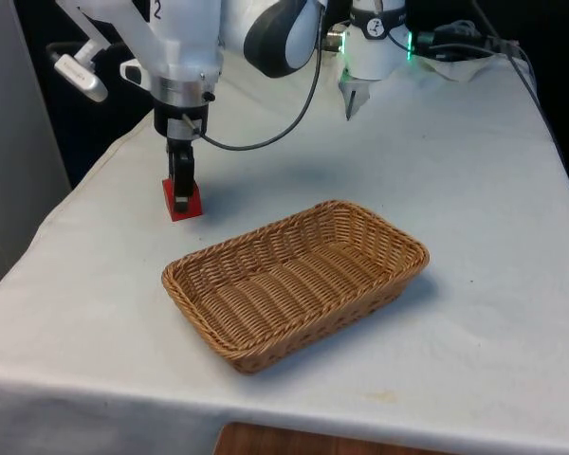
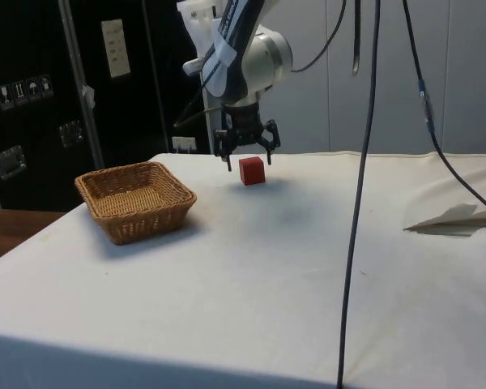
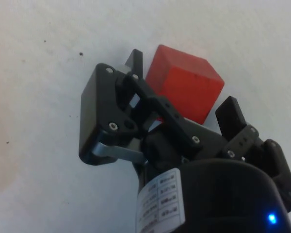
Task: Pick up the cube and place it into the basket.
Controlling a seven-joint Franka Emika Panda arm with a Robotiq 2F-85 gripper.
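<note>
A red cube (image 1: 183, 202) (image 2: 252, 170) rests on the white cloth, near the front view's left edge of the table. My black gripper (image 1: 180, 190) (image 2: 249, 162) (image 3: 182, 82) is lowered over it and stands open. In the wrist view one finger (image 3: 134, 60) is close beside one face of the cube (image 3: 184, 87), and the other finger (image 3: 231, 109) is by the opposite face with a small gap. A woven wicker basket (image 1: 209, 284) (image 2: 97, 190) with nothing in it stands in the middle of the table, a short way from the cube.
A black cable (image 2: 358, 203) hangs down in front of the side view. A folded white sheet (image 2: 458, 217) lies on the cloth at the side view's right. The table edge (image 1: 66, 204) runs close to the cube.
</note>
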